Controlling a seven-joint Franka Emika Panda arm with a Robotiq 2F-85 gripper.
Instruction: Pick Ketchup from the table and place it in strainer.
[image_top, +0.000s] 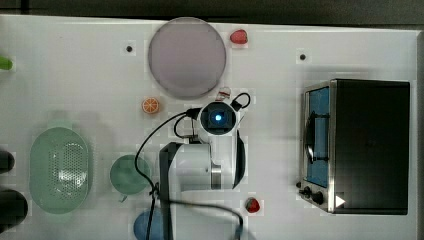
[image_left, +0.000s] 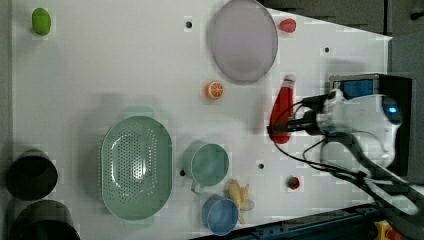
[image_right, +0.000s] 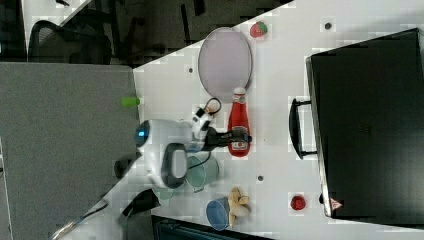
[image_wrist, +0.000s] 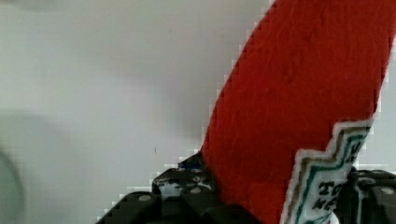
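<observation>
The ketchup (image_left: 282, 105), a red squeeze bottle with a white cap and a labelled base, is held over the middle of the table in the left view, below the grey plate. My gripper (image_left: 284, 128) is shut on its lower body from above, and the right view shows the same grip (image_right: 239, 136). In the wrist view the red bottle (image_wrist: 299, 107) sits between the black fingers (image_wrist: 187, 189), and its label shows at the base. The strainer (image_left: 136, 167), a pale mint-green oval basin, lies empty to the left view's left, well apart from the bottle, and also appears in the top view (image_top: 59, 170).
A grey plate (image_top: 186, 57) lies behind the bottle and an orange slice (image_top: 150, 105) to its left. A green cup (image_top: 129, 173), a blue bowl (image_left: 220, 215) and a banana (image_left: 240, 196) sit between bottle and strainer. A toaster oven (image_top: 367, 145) stands at the top view's right. Two strawberries (image_top: 239, 36) (image_top: 252, 205) and black cups (image_left: 30, 175) are also there.
</observation>
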